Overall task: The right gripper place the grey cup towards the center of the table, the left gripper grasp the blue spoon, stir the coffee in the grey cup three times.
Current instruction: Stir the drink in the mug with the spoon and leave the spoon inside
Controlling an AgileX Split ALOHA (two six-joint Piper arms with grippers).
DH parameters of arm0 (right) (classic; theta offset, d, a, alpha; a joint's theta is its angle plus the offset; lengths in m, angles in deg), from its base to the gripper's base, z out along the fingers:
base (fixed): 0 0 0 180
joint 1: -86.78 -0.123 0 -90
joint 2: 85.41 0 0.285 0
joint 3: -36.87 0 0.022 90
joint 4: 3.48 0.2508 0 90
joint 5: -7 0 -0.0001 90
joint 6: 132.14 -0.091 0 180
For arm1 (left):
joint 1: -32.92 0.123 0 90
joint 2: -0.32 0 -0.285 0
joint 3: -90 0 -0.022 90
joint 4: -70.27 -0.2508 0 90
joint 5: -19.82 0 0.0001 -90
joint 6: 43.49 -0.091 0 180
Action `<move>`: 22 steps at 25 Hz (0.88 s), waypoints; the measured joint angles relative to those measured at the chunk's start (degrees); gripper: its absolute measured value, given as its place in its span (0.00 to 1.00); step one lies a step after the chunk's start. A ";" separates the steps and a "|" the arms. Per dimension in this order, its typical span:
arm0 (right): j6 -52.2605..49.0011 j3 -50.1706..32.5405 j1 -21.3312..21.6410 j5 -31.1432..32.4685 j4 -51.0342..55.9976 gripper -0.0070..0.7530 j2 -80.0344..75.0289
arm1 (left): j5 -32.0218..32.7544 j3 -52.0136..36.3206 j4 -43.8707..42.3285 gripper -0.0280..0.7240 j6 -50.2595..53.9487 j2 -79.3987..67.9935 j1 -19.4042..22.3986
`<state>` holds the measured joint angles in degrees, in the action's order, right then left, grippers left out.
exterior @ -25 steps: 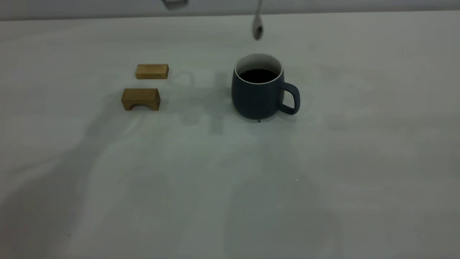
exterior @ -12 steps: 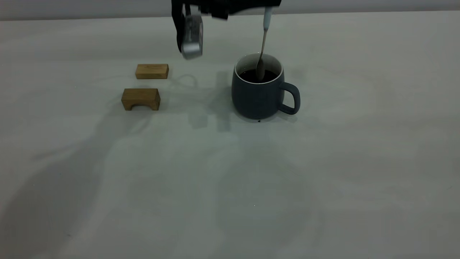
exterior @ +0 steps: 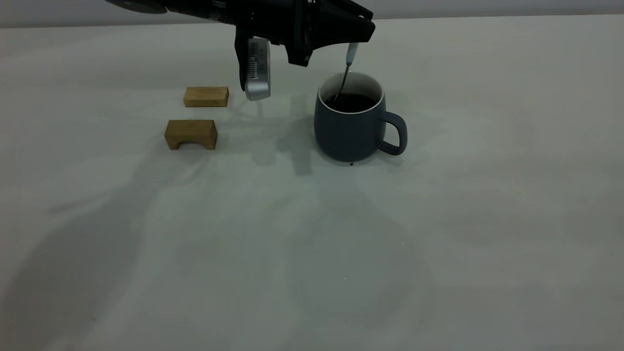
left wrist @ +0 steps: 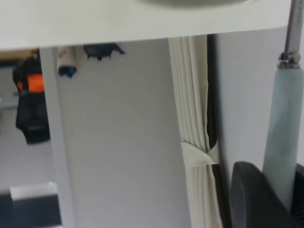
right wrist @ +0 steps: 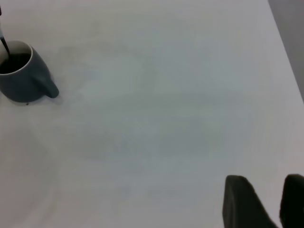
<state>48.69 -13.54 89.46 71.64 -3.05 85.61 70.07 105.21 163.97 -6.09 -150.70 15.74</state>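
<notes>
The grey cup [exterior: 348, 129] stands upright mid-table, handle to the right, with dark coffee [exterior: 352, 102] inside. My left gripper [exterior: 355, 38] hangs just above its rim, shut on the pale handle of the blue spoon [exterior: 351, 52]. The metal neck slants down into the coffee near the cup's left inner wall, and the bowl is submerged. In the left wrist view the spoon handle [left wrist: 284, 137] runs up from between the dark fingers [left wrist: 251, 194]. The right gripper [right wrist: 270, 202] is mostly closed and holds nothing, far from the cup [right wrist: 21, 80] over bare table [right wrist: 166, 118].
Two small wooden blocks lie left of the cup: a flat one [exterior: 206, 96] and an arched one [exterior: 191, 134]. The left arm's silver camera block [exterior: 257, 68] hangs between them and the cup. A tiny dark speck [exterior: 351, 164] sits at the cup's base.
The left arm has come down into view. The spoon went from hanging above the cup into the coffee, then shifted toward the cup's left side. The cup stayed put.
</notes>
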 joint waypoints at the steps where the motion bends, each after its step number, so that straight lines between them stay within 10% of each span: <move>1: 0.00 0.00 0.00 0.00 0.00 0.32 0.00 | -0.12 0.00 0.13 0.25 -1.43 -0.07 -0.06; 22: 0.01 0.00 0.00 0.00 0.00 0.32 0.00 | 5.84 0.00 -2.32 0.25 9.12 -0.65 -1.66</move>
<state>48.70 -13.54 89.46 71.64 -3.05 85.61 75.91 105.21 161.64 3.03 -151.36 14.08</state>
